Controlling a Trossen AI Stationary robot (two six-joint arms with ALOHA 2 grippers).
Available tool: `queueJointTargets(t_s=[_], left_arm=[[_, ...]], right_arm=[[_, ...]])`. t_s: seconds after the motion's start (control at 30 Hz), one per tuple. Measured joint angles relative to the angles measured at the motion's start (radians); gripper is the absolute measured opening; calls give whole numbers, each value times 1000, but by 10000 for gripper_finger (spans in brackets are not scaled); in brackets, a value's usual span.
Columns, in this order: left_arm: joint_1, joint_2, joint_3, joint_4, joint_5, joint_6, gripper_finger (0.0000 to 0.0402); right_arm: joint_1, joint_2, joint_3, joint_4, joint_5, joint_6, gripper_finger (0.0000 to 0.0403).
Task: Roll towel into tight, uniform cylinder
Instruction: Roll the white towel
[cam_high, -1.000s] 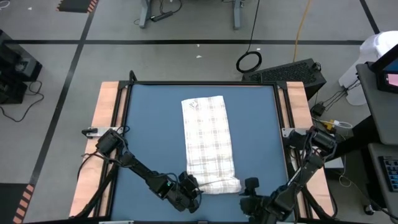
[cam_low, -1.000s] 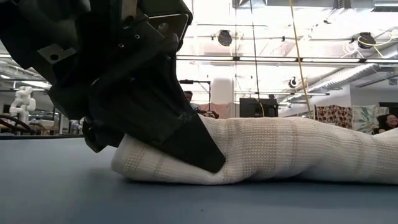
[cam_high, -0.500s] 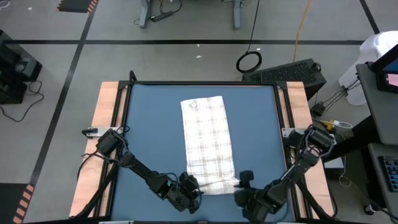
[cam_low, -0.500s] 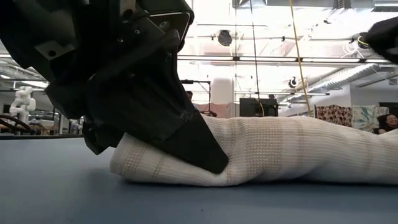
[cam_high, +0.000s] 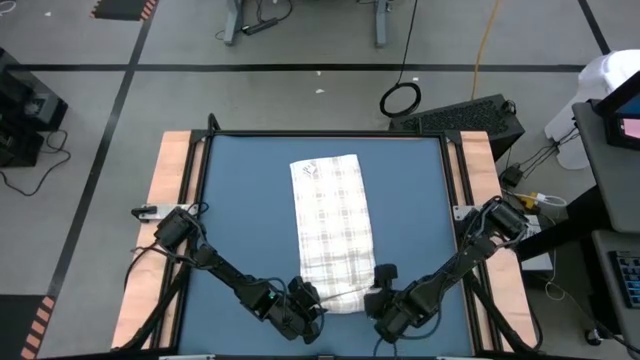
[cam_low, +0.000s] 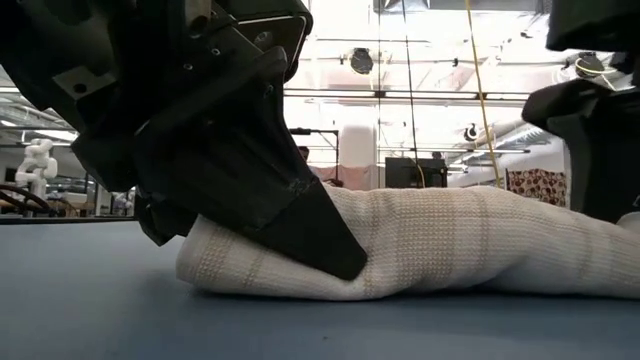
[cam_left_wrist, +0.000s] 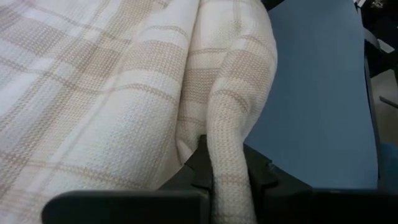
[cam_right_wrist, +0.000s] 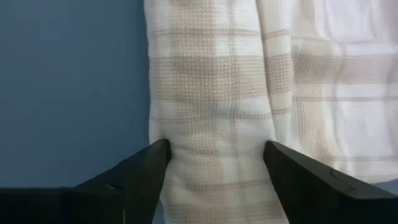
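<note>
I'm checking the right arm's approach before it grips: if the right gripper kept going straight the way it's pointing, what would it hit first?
The rolled end of the towel. The right gripper stands open with that roll already between its fingers, so going on would likely push the roll deeper between them.

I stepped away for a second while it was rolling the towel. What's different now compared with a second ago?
The right gripper has moved in a few centimetres from just beside the rolled end of the towel, its open fingers now straddling the roll. The left gripper stayed clamped on the roll's other end; the towel has barely shifted.
</note>
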Motion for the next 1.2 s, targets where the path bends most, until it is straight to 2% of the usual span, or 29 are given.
queueJointTargets(t_s=[0.1, 0.23, 0.37, 0.47, 0.53, 0.67, 0.77, 0.83, 0.9, 1.03, 1.2], left_arm=[[0, 0, 0, 10, -4, 2, 36], [-3, 2, -1, 35, -18, -4, 47], [-1, -10, -1, 33, 32, 38, 103], [-1, -41, -3, 7, 48, 98, 161], [-2, -93, -4, -59, 45, 105, 199], [-10, -213, -2, -202, -68, 131, 255], [-37, -266, -2, -193, -153, 216, 270], [-66, -277, 0, -115, -196, 297, 271], [-99, -270, 0, -56, -258, 389, 271], [-142, -178, -1, 96, -353, 543, 271], [-149, -52, -1, 258, -365, 629, 271]], right_arm=[[-27, 0, 1, -2, -61, -2, 255], [-56, -1, 1, 3, -149, -6, 178], [-73, -1, 1, 12, -218, -22, 77], [-82, -1, 0, 17, -248, -37, 21], [-92, -5, 0, 19, -283, -37, 15], [-121, -15, 0, 28, -367, -16, 42], [-151, -22, -2, 49, -440, -30, 46], [-177, -21, -3, 66, -504, -41, 40], [-207, -22, -5, 72, -568, -51, 32], [-261, -22, -5, 77, -648, -87, 25], [-310, -22, -5, 81, -699, -114, 30]])
